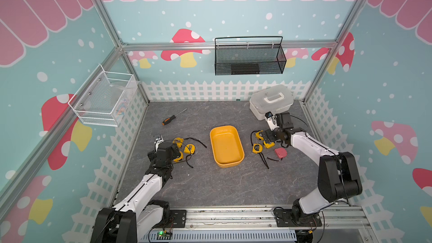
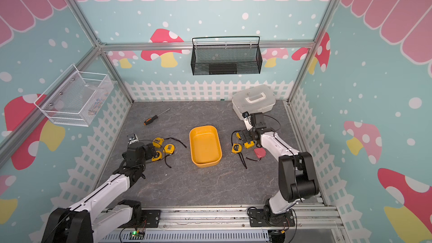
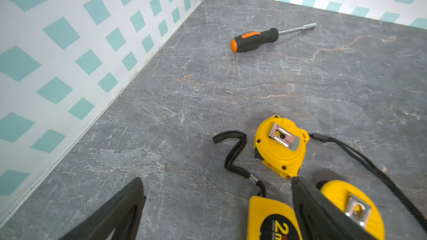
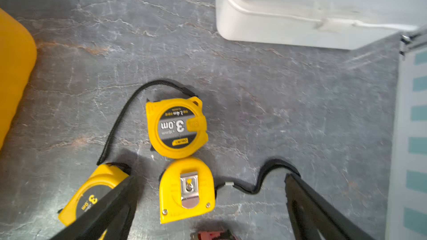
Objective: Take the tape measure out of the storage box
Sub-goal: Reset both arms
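In a top view my left arm (image 1: 149, 183) and right arm (image 1: 308, 144) come nearest, reaching over the counter (image 1: 210, 183) on either side of the box (image 1: 226, 146). Every tape is out on the counter. Three yellow tapes (image 1: 189, 148) lie left of the box, and three more (image 1: 257, 147) and a red tape (image 1: 280, 153) lie right of it.

Left wrist view: my left jaws stand wide apart and grip nothing. A 2m tape (image 3: 270, 222) lies between the fingers (image 3: 115, 215), close against one. A clip-up tape (image 3: 280, 145) lies just past it, and a screwdriver (image 3: 254, 39) farther off.

Right wrist view: my right jaws are spread wide too, holding nothing. A clip-side tape (image 4: 187, 190) lies loose between them, just beside a 3.0m tape (image 4: 176, 128). The box's wall is on one side and a white case (image 4: 300, 19) is beyond.
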